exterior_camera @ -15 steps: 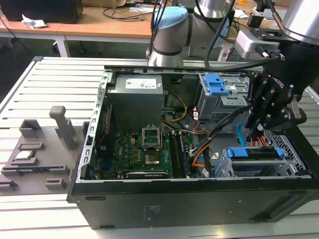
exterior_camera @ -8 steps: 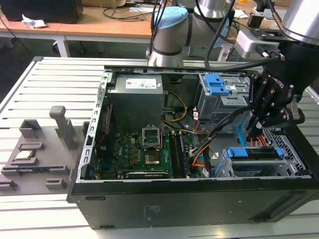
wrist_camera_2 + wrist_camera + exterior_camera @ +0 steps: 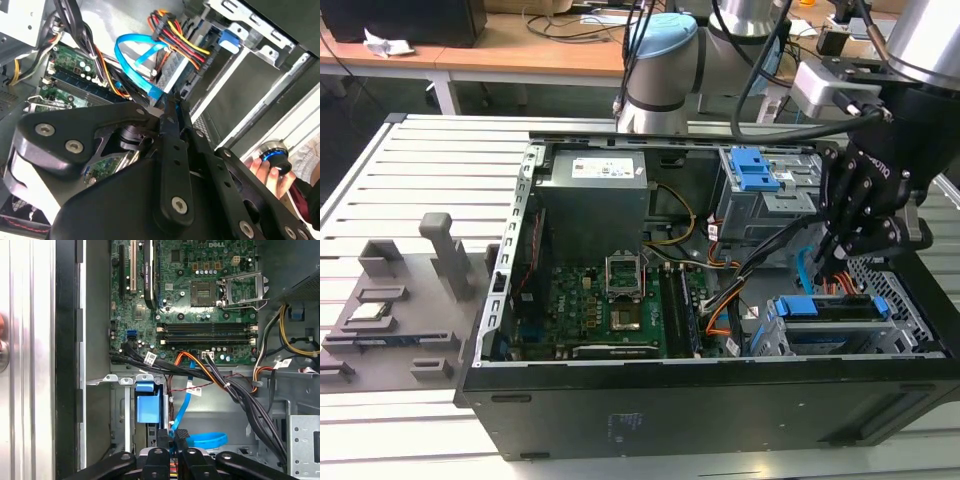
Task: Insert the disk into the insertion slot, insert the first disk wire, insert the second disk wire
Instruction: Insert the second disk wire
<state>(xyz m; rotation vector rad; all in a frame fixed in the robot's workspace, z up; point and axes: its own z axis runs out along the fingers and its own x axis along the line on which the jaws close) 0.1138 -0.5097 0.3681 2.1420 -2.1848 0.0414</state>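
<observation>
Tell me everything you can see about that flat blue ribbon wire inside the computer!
The flat, bright blue ribbon cable looks like smooth plastic. In the second wrist view it curls in a loop above the green circuit board, beside a bundle of red, yellow and black wires, and runs down to the black gripper, whose tips meet at its end. In the first wrist view it hangs down and curls along the grey case floor.

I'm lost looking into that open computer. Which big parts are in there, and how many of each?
Drive cages: 2, the taller cage and the insertion slot
Disk in its blue frame: 1
Power supply box: 1
Green main board: 1
Total: 5
</observation>
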